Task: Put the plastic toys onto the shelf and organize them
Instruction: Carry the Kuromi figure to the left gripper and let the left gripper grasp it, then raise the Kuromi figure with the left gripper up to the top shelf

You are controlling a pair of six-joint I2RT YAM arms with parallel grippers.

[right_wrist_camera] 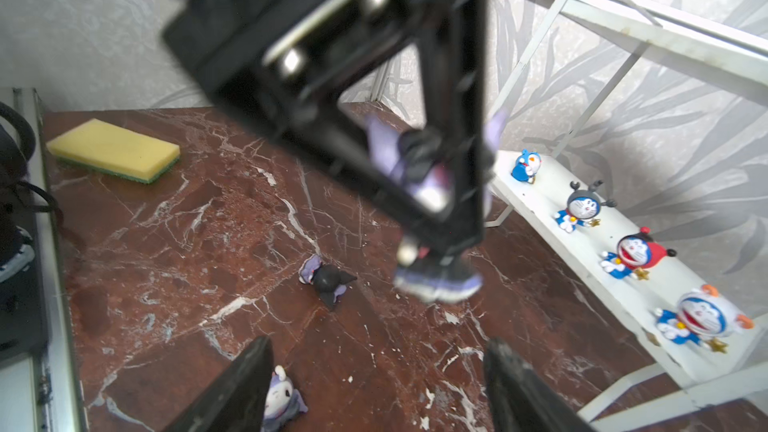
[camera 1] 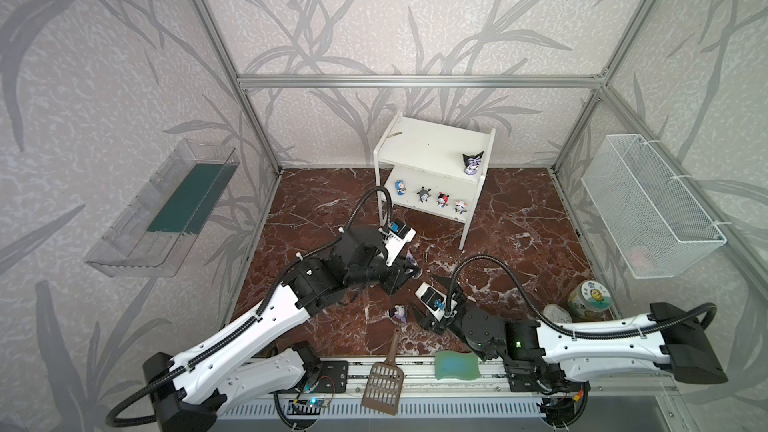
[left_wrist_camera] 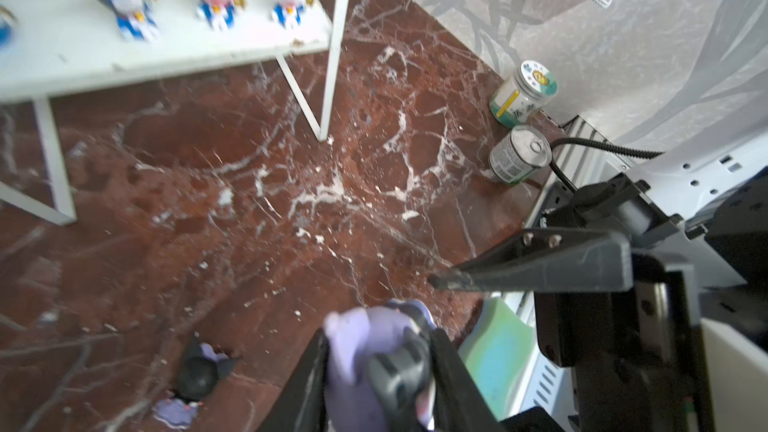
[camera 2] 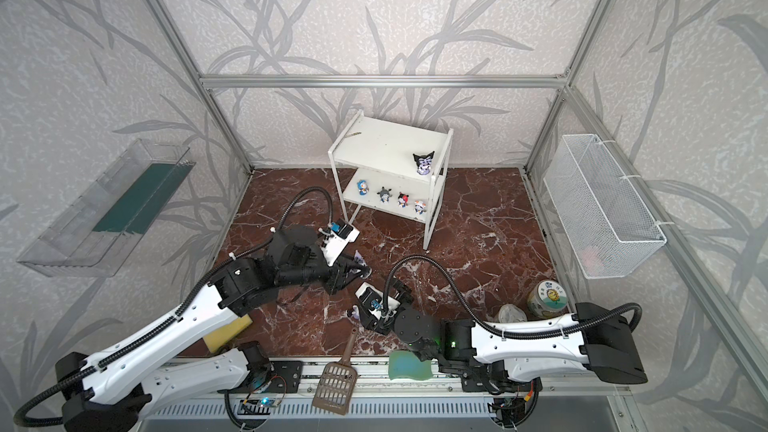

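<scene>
Shelf, top board: the shelf (camera 1: 419,147) carries one upright purple figurine (camera 1: 473,163) near its right side panel.
Shelf, lower board: four stand in a row, apart from one another: the blue-headed figurine (camera 1: 400,187), the grey-headed figurine (camera 1: 423,194), the red-black-headed figurine (camera 1: 442,199) and the white-headed figurine (camera 1: 459,206).
Left gripper (left_wrist_camera: 378,367): jaws drawn narrow and clamped on the held purple figurine (right_wrist_camera: 436,284), above the floor in front of the shelf.
Right gripper (right_wrist_camera: 378,344): jaws wide, nothing between them, well above the floor.
Floor: the fallen purple figurine (right_wrist_camera: 328,280) lies on its side below the left gripper. The second fallen figurine (right_wrist_camera: 282,398) lies just beside one right finger.
Clear tray (camera 1: 124,255): on the left wall, it holds a dark green sheet (camera 1: 187,197) lying flat.
Wire basket (camera 1: 665,218): on the right wall. Something pale pink shows through the mesh, too faint to name.
Jar (camera 1: 590,299) and tin (camera 1: 557,313): near the right front corner, both lidded, contents hidden.
</scene>
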